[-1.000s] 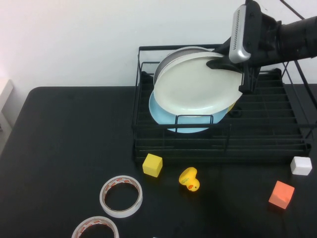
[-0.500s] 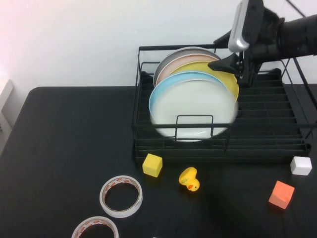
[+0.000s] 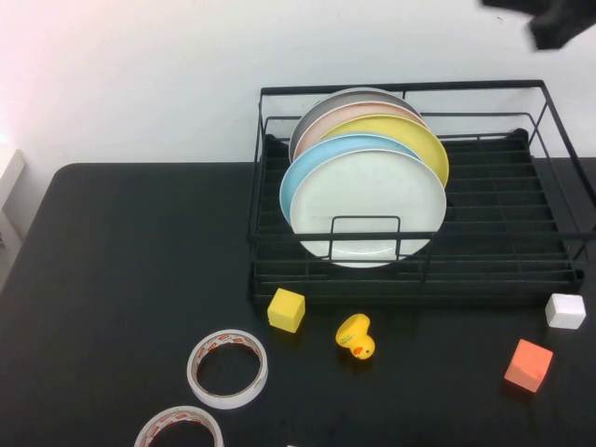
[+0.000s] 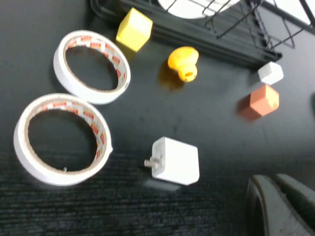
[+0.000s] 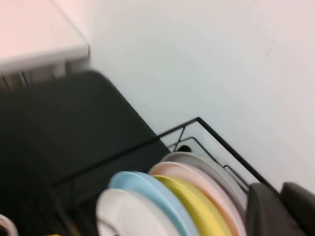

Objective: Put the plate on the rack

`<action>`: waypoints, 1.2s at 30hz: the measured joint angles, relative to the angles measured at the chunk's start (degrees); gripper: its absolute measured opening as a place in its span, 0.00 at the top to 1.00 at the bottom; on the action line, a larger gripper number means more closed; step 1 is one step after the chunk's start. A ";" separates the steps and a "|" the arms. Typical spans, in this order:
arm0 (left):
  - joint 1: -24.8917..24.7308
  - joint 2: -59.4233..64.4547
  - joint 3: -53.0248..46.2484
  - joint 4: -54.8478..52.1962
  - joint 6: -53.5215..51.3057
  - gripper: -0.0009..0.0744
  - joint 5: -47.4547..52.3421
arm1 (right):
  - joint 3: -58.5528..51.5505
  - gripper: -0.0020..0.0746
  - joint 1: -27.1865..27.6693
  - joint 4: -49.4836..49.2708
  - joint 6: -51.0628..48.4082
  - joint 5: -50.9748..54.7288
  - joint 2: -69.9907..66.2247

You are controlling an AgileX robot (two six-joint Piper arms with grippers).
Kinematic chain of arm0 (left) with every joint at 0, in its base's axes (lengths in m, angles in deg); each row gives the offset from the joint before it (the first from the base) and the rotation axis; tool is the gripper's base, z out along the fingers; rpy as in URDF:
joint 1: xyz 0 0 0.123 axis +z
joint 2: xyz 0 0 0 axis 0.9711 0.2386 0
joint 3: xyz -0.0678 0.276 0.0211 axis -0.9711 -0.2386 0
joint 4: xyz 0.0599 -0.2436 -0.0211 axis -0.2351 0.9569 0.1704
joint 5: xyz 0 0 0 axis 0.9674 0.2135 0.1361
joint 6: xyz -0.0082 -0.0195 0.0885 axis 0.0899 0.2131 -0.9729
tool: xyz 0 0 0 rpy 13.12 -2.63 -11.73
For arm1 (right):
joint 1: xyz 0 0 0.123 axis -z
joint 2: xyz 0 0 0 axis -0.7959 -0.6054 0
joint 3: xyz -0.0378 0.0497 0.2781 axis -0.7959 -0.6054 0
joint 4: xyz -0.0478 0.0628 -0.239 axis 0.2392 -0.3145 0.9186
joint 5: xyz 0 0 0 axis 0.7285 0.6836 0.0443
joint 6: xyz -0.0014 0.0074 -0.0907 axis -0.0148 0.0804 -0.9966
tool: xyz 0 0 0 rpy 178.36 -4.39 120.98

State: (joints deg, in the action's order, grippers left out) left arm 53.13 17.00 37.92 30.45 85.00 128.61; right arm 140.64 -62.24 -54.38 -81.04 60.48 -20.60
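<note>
The white plate point(image 3: 368, 209) stands upright in the black wire rack point(image 3: 484, 270), at the front of a row of plates, just ahead of the light blue plate point(image 3: 303, 177). It also shows in the right wrist view point(image 5: 118, 211). My right gripper point(image 5: 281, 189) is shut and empty, raised above the rack's back right; only a dark part of that arm point(image 3: 559, 23) shows in the high view's top right corner. My left gripper point(image 4: 275, 179) is shut and empty, well above the table's front, away from the rack point(image 4: 221, 34).
Behind the light blue plate stand a yellow plate point(image 3: 414, 135), a pink one and a grey one. In front of the rack lie a yellow cube point(image 3: 287, 309), a rubber duck point(image 3: 356, 337), two tape rolls point(image 3: 228, 369), a white cube point(image 3: 566, 311), an orange cube point(image 3: 529, 365) and a white plug adapter point(image 4: 175, 161).
The right gripper let go of the white plate, which dropped upright into the front of the rack. The right arm then rose up and away to the top right corner.
</note>
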 joint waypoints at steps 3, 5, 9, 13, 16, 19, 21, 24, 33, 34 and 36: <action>0.00 0.00 0.00 0.00 0.00 0.99 1.12 | -4.31 0.95 0.64 0.06 4.18 0.89 6.46; 0.00 0.00 0.00 0.00 -0.09 0.99 1.48 | -9.72 0.96 0.68 -0.38 4.58 -0.57 11.81; 0.00 0.00 0.00 0.00 -0.09 0.99 1.63 | -21.48 0.97 0.68 -4.26 2.12 -5.34 22.97; 0.00 0.00 0.00 0.00 -0.09 0.99 1.84 | -32.12 0.97 0.68 -10.06 -1.13 -8.78 35.57; 0.00 0.00 0.00 0.00 -0.09 0.99 1.84 | -38.66 0.97 0.68 -11.63 -1.86 -9.28 43.22; 0.00 0.00 0.00 0.00 -0.09 0.99 1.84 | -44.11 0.97 0.68 -12.00 -1.96 -9.28 50.19; 0.00 0.00 0.00 0.00 -0.09 0.99 1.84 | -47.08 0.97 0.68 -12.00 -2.06 -8.84 54.78; 0.00 0.00 0.00 0.00 -0.13 0.99 1.84 | -51.09 0.97 0.68 -12.00 -2.30 -6.97 60.13; 0.00 -0.08 0.00 0.00 -0.13 0.99 1.84 | -60.31 0.98 0.68 -10.83 -2.81 -3.55 68.60; 0.00 -0.08 0.00 0.00 -0.13 0.99 1.84 | -61.54 0.98 0.68 -10.74 -3.41 -5.94 69.01; 0.00 -0.08 0.00 0.00 -0.13 0.99 1.84 | -63.81 0.98 0.68 -10.74 -4.86 -10.59 69.96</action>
State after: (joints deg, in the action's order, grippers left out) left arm 53.13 16.93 37.92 30.45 84.86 130.45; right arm 76.83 -61.56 -65.12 -85.90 49.89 49.36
